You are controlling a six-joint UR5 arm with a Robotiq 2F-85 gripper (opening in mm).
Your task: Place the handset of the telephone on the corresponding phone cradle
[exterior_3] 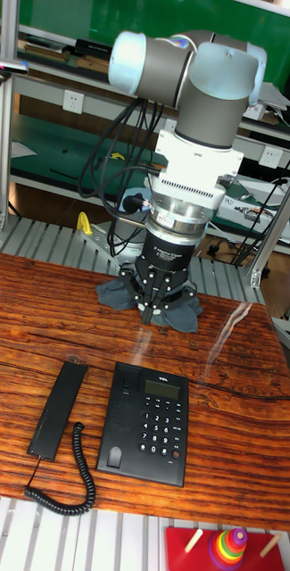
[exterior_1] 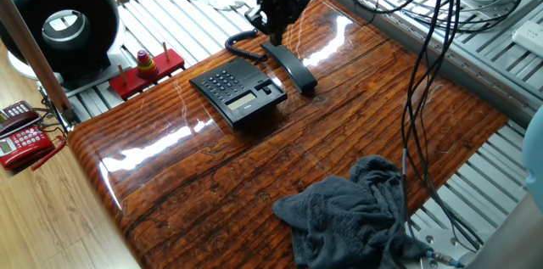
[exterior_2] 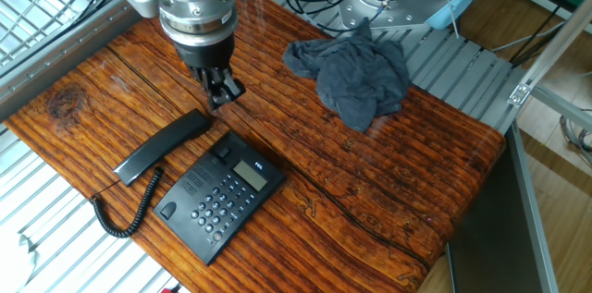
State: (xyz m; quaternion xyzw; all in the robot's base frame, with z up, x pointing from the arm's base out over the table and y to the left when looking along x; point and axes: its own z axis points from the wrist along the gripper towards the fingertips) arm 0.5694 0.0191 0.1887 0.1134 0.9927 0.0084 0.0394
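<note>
The black handset (exterior_1: 288, 67) lies flat on the wooden table beside the black desk phone base (exterior_1: 239, 91), joined to it by a coiled cord (exterior_1: 242, 44). The phone cradle (exterior_2: 194, 180) is the bare strip on the base's side facing the handset (exterior_2: 162, 147). My gripper (exterior_2: 220, 94) points down, shut with nothing between its fingers. It hovers just past the handset's far end, apart from it. In the tall view the gripper (exterior_3: 158, 312) sits behind the base (exterior_3: 146, 424), and the handset (exterior_3: 57, 409) lies to the left.
A crumpled grey cloth (exterior_1: 356, 214) lies on the table away from the phone. A red telephone (exterior_1: 21, 137), a black ring-shaped device (exterior_1: 64, 19) and a red peg toy (exterior_1: 146, 64) sit off the table's edge. Black cables (exterior_1: 424, 91) hang over the table's right side.
</note>
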